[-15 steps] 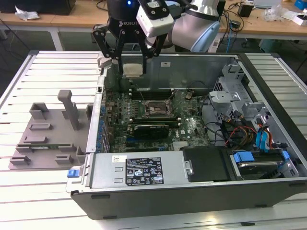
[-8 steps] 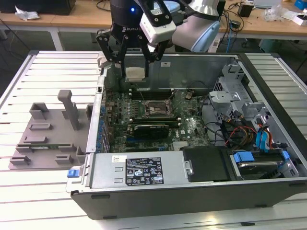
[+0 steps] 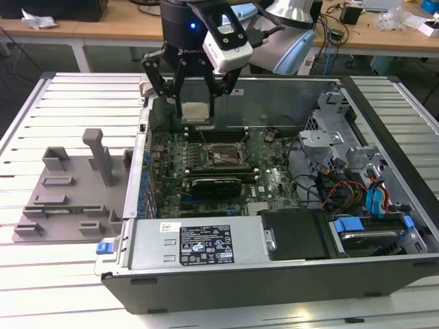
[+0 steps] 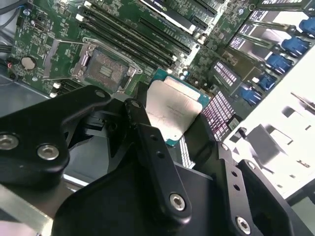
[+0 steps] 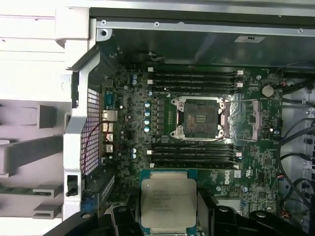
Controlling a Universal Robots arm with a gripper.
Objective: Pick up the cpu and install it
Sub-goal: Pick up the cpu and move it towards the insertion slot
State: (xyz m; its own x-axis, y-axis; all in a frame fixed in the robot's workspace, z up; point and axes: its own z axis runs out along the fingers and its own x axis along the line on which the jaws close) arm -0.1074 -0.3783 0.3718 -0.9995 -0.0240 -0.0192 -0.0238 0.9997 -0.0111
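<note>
The cpu (image 3: 195, 112) is a flat square chip with a silver-grey top, held in the air over the open computer case. My gripper (image 3: 194, 113) is shut on it, black fingers (image 3: 169, 81) clamping its two sides. In both wrist views the cpu (image 4: 173, 111) (image 5: 168, 201) sits between the black fingers (image 4: 152, 147) (image 5: 209, 209). The open motherboard socket (image 5: 200, 118) (image 4: 104, 69) lies on the green board, apart from the chip and below it. In the exterior view the socket (image 3: 217, 155) is a little toward the camera from the gripper.
The grey fixture tray (image 3: 68, 195) with an upright post stands on the slatted table at the exterior view's left. The case wall (image 3: 206, 257), drive bays (image 3: 367, 229) and cables (image 3: 329, 185) surround the board. Memory slots (image 5: 194, 78) flank the socket.
</note>
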